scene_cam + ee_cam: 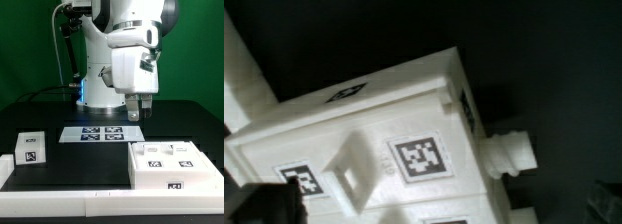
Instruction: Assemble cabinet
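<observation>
The large white cabinet box [172, 165] lies on the black table at the exterior view's right, with marker tags on its top and front. It fills the wrist view [384, 140], tilted, with tags on its faces and a short stub on one side. A small white tagged drawer block [32, 148] stands at the exterior view's left. My gripper [138, 114] hangs above the table, just behind the box and clear of it. In the wrist view the gripper [438, 215] is open and empty, its dark fingers [260, 205] spread at the frame's edges over the box.
The marker board [100, 134] lies flat in the middle of the table under the arm. A white ledge [60, 195] runs along the front and the left of the table. The robot's base [100, 80] stands at the back.
</observation>
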Controlling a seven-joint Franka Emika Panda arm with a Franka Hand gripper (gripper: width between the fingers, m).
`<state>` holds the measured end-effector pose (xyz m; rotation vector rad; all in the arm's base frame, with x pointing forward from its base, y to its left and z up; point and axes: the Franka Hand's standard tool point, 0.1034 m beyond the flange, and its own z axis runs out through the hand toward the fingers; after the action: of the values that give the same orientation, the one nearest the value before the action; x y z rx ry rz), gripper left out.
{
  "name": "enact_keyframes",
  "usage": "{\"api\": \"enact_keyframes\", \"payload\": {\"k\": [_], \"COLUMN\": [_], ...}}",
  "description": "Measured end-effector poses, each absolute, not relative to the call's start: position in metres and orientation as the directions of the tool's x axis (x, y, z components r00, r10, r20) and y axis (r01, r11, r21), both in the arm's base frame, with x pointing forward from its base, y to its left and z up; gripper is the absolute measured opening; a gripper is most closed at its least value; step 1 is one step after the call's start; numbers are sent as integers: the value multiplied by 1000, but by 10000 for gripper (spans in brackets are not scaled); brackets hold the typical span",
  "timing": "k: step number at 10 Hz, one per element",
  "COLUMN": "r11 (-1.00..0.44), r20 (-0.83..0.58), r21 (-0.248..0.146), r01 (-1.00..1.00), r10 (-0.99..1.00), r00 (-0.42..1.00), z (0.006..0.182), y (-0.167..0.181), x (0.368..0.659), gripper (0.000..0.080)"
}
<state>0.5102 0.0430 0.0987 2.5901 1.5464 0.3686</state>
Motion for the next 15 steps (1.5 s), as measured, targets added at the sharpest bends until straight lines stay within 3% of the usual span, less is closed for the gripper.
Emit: {"api": "enact_keyframes", "payload": {"k": [3,9,11,15], "r11": [-778,-940,-989,-994], "r20": [250,276,267,257], "r21": [125,23,-42,-36], "r01": [616,341,143,106], "r10": [626,334,127,93], "r00": [739,901,955,962], "z": [90,85,82,52], "y": [51,54,63,67], "x": [498,495,492,488], "gripper": [797,797,797,797]}}
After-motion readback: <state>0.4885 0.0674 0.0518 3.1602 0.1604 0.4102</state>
